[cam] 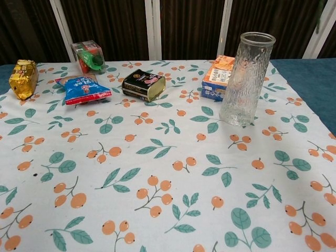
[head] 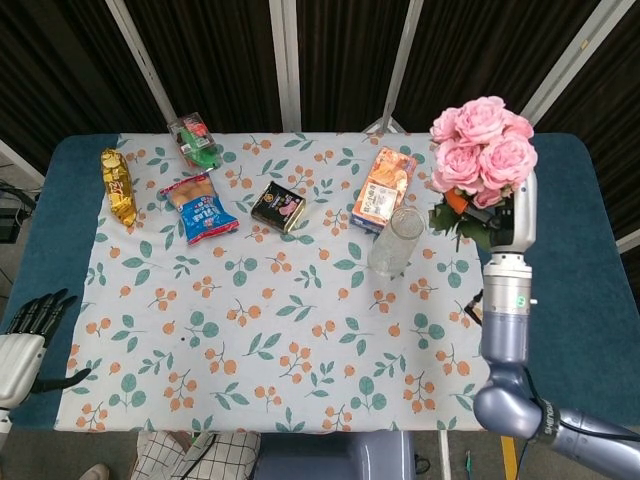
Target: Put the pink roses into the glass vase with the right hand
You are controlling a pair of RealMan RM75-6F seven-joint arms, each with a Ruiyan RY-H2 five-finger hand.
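1. My right hand (head: 505, 215) grips the pink roses (head: 480, 150), raised right of the glass vase (head: 394, 242).
2. The vase stands upright beside the orange carton (head: 384, 188).
3. My left hand (head: 22, 340) is released, fingers apart, far left of the vase.

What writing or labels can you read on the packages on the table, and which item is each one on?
None reads clearly.
Blue snack bag: white characters, too blurred.
Black tin: pink label, print too small.
Orange box: print too small.
Gold packet: nothing legible.
Clear box: no text visible.
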